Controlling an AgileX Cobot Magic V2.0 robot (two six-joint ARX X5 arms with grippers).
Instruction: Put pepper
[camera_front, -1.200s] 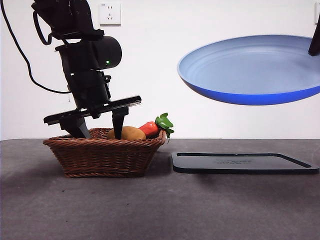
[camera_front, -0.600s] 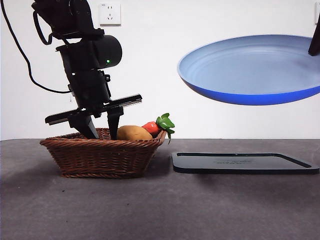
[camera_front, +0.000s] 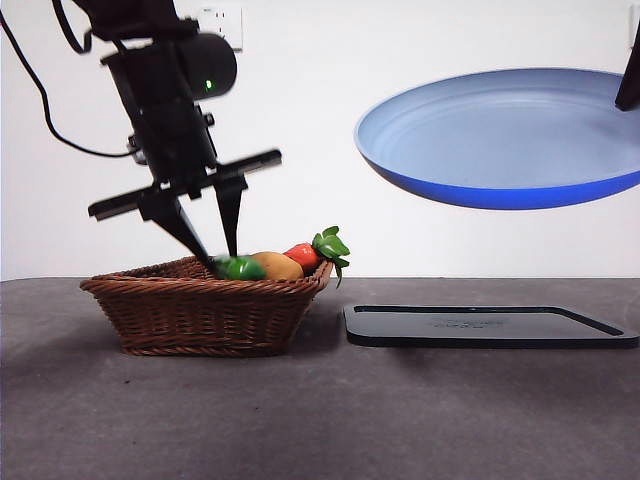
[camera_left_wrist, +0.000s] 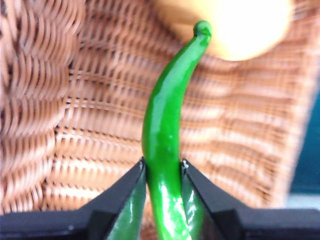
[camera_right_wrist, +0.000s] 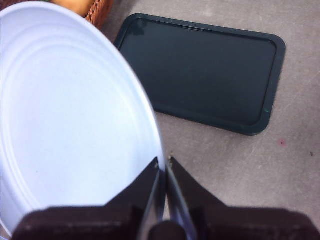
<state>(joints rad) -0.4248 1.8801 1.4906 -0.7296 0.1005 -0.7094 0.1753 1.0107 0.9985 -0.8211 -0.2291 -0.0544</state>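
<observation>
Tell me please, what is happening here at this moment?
The left gripper is shut on the pepper and holds it just above the basket, where a potato and a red vegetable lie. The right gripper is shut on the rim of a blue plate, holding it in the air above the black tray on the table.

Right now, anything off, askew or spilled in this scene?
Nothing spilled or damaged. The plate is tilted, but it hangs in the air pinched at its rim by the right hand, above the tray. The left hand holds the pepper over the basket.
</observation>
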